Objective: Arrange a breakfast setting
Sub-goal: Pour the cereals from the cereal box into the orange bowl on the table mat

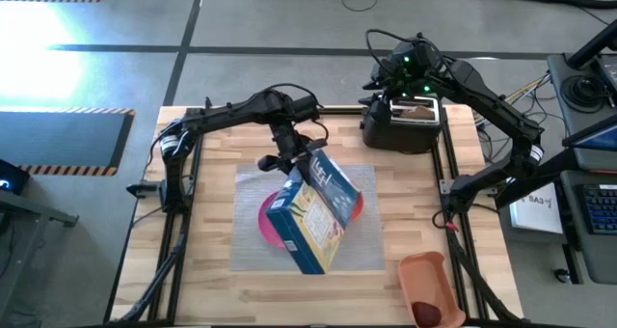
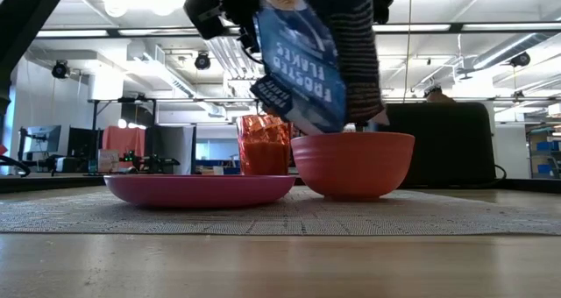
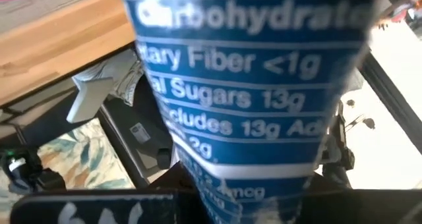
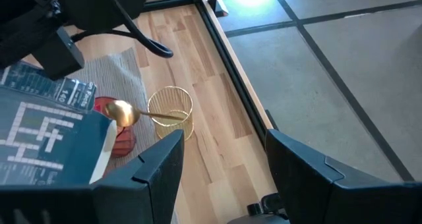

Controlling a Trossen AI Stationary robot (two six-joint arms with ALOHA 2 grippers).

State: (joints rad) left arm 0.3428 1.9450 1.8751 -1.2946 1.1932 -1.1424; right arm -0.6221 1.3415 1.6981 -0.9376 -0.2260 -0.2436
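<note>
My left gripper (image 1: 295,162) is shut on a blue cereal box (image 1: 313,212), which slants above the grey placemat (image 1: 249,243). In the low view the box (image 2: 307,53) hangs with its print upside down over the orange bowl (image 2: 352,165). The pink plate (image 2: 197,189) lies beside the bowl, and the translucent orange cup (image 2: 263,145) stands behind them. My right gripper (image 4: 224,151) is open and empty, up over the toaster (image 1: 400,125), whose slot holds toast (image 1: 416,108). A gold spoon (image 4: 122,112) leans in a gold wire cup (image 4: 173,113). My left gripper pinches the cereal box at its far end (image 1: 307,169), coming from the table's far side and slanting down. The narrow nutrition panel (image 3: 224,178) runs out from between the fingers. The box hangs tilted and lifted clear, its lower end (image 2: 329,114) just above the bowl.
An orange tray (image 1: 429,275) with a red apple (image 1: 427,314) sits at the table's near right corner. The toaster stands at the far right edge. Bare wood lies left of the placemat and along the near edge.
</note>
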